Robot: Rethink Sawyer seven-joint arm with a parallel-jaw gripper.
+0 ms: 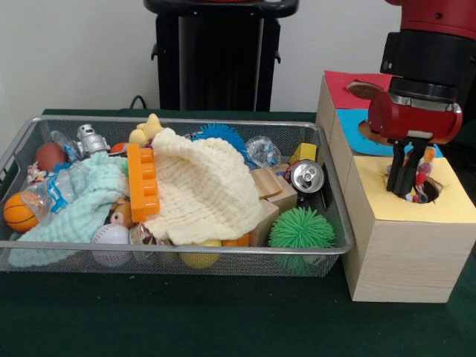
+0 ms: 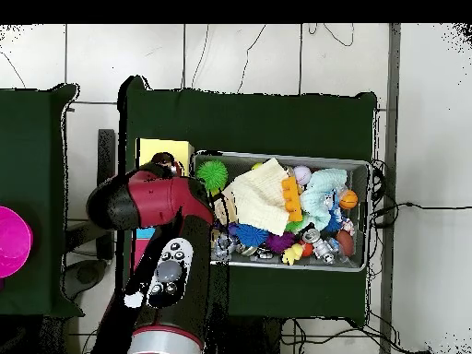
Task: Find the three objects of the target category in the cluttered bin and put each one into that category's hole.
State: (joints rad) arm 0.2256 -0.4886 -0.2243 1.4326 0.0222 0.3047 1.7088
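Note:
My gripper (image 1: 413,177) hangs over the round hole (image 1: 428,190) in the yellow top of the wooden box (image 1: 401,253), its fingertips at the hole's rim. The fingers are shut on a small red, white and orange toy (image 1: 422,171), which sits partly down in the hole. The wire-mesh bin (image 1: 186,253) stands left of the box, piled with toys. In the overhead view the red arm (image 2: 152,207) covers the gripper and most of the box; only the yellow top (image 2: 164,152) shows beside the bin (image 2: 367,212).
In the bin lie a cream cloth (image 1: 201,186), an orange block (image 1: 143,182), a green spiky ball (image 1: 301,227), a drinks can (image 1: 306,177), a mint cloth (image 1: 82,204), a basketball (image 1: 18,212) and a baseball (image 1: 110,238). Behind the yellow top are blue (image 1: 353,119) and red (image 1: 349,85) tops.

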